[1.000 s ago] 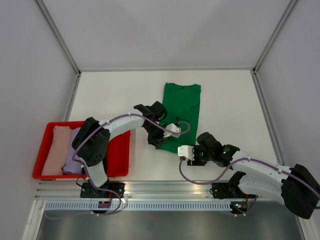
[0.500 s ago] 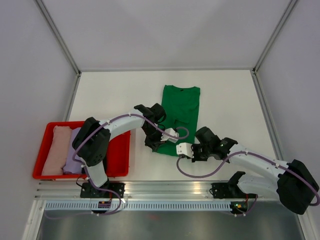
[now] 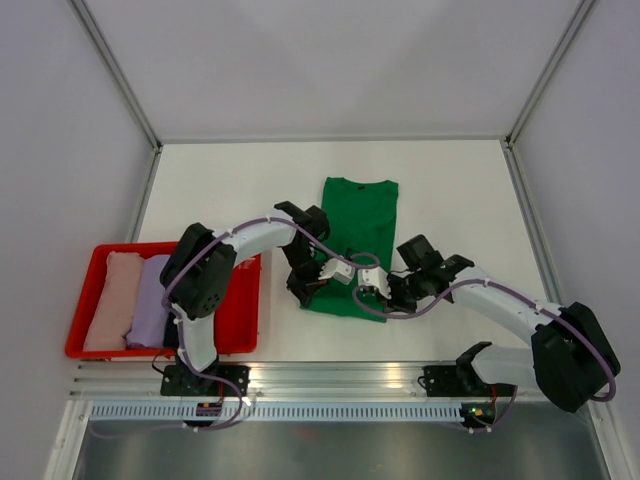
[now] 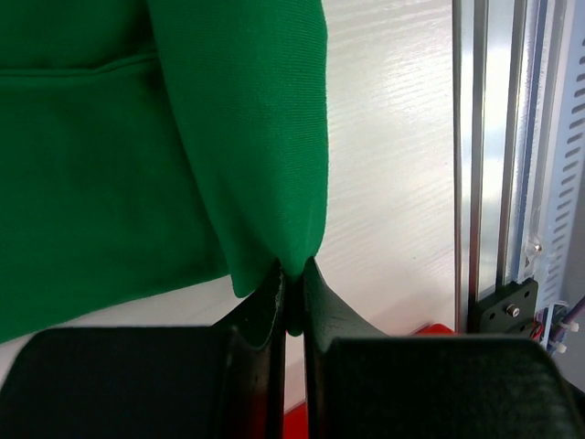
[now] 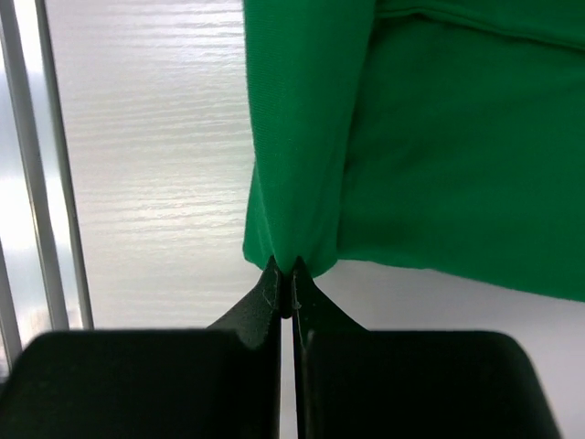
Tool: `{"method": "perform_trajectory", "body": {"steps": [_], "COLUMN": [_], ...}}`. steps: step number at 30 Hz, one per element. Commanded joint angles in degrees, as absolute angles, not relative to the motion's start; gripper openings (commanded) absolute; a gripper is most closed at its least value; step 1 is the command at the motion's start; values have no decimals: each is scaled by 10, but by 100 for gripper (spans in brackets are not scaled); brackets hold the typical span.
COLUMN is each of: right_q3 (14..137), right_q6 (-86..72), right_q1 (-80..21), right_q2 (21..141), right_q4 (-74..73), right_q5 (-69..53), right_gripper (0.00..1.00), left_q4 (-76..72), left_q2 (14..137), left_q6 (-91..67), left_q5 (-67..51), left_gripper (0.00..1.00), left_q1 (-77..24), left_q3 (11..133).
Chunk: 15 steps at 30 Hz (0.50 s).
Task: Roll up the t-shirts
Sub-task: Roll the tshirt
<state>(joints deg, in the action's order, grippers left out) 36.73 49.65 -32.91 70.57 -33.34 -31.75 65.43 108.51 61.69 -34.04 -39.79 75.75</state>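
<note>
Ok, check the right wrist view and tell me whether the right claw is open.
No, the right claw is pinched shut on an edge of the bright green cloth t-shirt.

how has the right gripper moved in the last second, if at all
Yes. The right gripper moved only slightly, at the green t-shirt's near right corner, and is now shut on it.

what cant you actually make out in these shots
- Top view: both wrists cover parts of the side edges of the green t-shirt, so the pinch points are hidden.
- Top view: the left arm hides the part of the red tray right of the lavender t-shirt.
- Both wrist views: frame edges cut off the green t-shirt; how many layers the shut jaws pinch is unreadable.
</note>
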Motion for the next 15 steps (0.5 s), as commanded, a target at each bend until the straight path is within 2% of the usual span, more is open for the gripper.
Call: {"method": "perform_trajectory", "body": {"steps": [1,10,15], "right_q3": [388,393,392], "right_q6": [472,422,398], "right_q1": [-301,-265,-254], "right_q2": [716,755,771], "right_q4": [-316,-273,-257], "right_q5": [-341,-339,-320], "right_gripper": [0,0,0], "left_q4": [706,712,710], "left_q2": [1110,1158,1171], "left_q6": [646,623,599], "left_q5": [-353,-356,-361], "left_gripper": [9,20,22], "left_q1": [-378,-340,-331], "left_q3": [783,838,853]}}
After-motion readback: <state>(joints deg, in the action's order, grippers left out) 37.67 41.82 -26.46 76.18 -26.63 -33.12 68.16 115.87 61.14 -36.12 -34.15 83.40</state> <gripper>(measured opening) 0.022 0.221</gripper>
